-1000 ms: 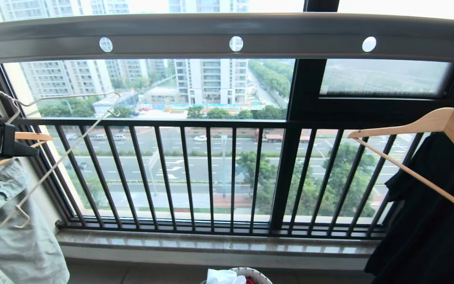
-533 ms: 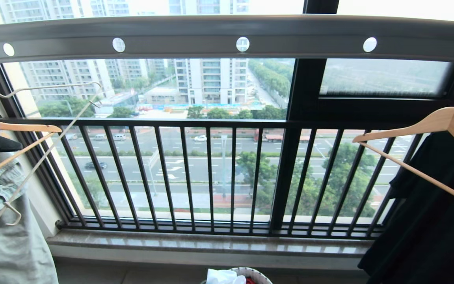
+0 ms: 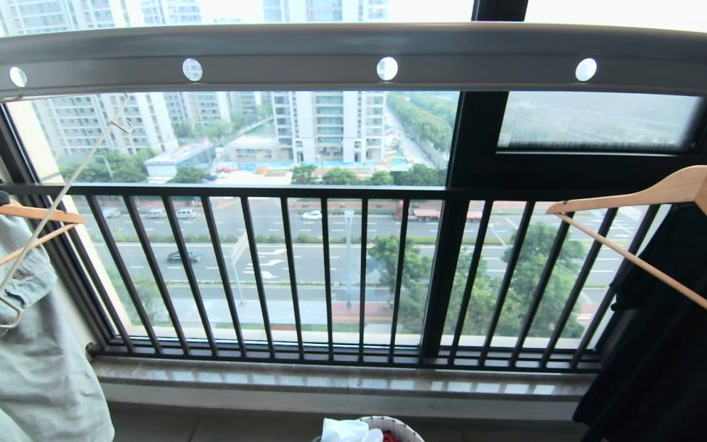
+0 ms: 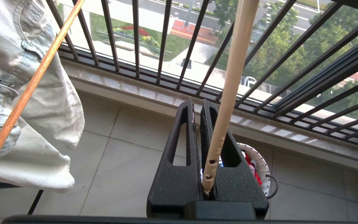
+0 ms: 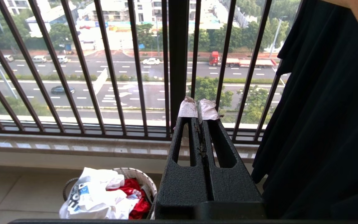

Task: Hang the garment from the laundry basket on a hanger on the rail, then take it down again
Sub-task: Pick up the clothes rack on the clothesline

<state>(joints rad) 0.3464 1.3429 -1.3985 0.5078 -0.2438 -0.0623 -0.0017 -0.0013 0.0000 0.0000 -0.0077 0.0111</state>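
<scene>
Left hand (image 4: 206, 189) clamped on hanger (image 4: 228, 93); right hand (image 5: 199, 112) closed, empty. Laundry basket (image 5: 137, 175) on floor w/ white garment (image 5: 89, 193) + red cloth (image 5: 134, 196) inside.

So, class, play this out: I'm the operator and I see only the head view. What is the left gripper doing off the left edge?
Observer: In the left wrist view the left gripper has its jaws shut on the cream hanger.
Operator: And the garment?
Observer: The right wrist view shows the garment crumpled in the laundry basket, blue print showing, beside a red cloth.
Operator: The right gripper?
Observer: The right gripper has its jaws shut on nothing, pointing at the window railing.
</scene>
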